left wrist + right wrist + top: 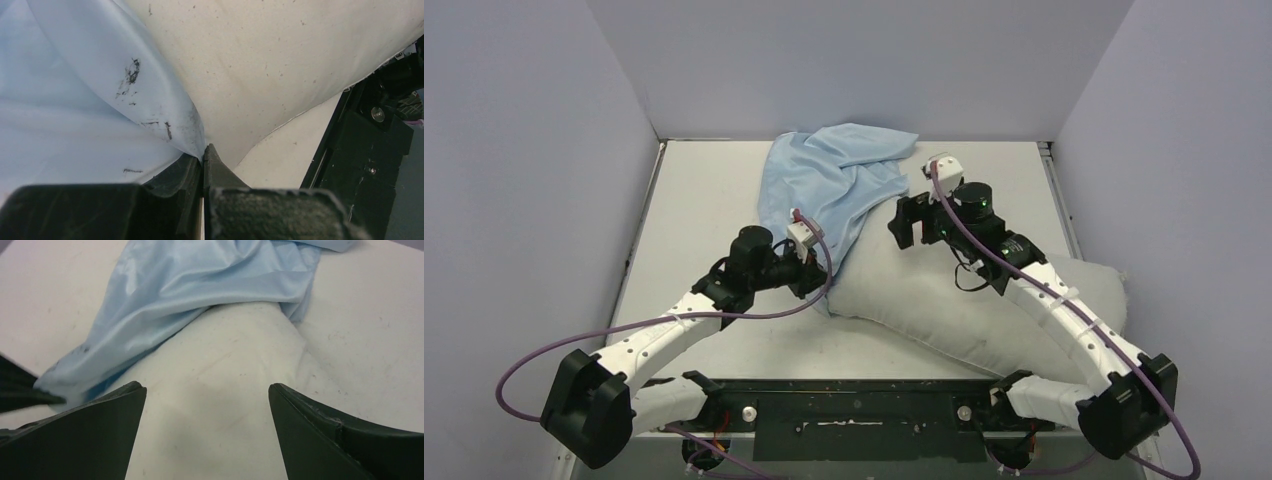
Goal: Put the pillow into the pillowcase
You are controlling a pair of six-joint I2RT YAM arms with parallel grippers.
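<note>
Pillow (954, 300) lies slantwise on the desk (694, 210), its near end at the right edge under the right arm and its far end toward the centre. Pillowcase (834, 175) sits at far centre, wrinkled and limp, bunched toward the back wall. Far end of the pillow is inside the mouth of the pillowcase; most of the pillow's length is bare. On the left side the blue cloth runs down along the pillow to a low corner. Left hand (204, 165) is closed on that corner: fingers pressed together with the thin edge of the pillowcase pinched between them, the pillow bulging right beside the pinch. Dark smudges (131, 75) mark the cloth near the grip. Right hand (207, 390) is spread wide and holds nothing; it is over the bare pillow, just near of the pillowcase's edge, fingers pointing toward the mouth. Whether its fingertips touch the pillow cannot be told.
</note>
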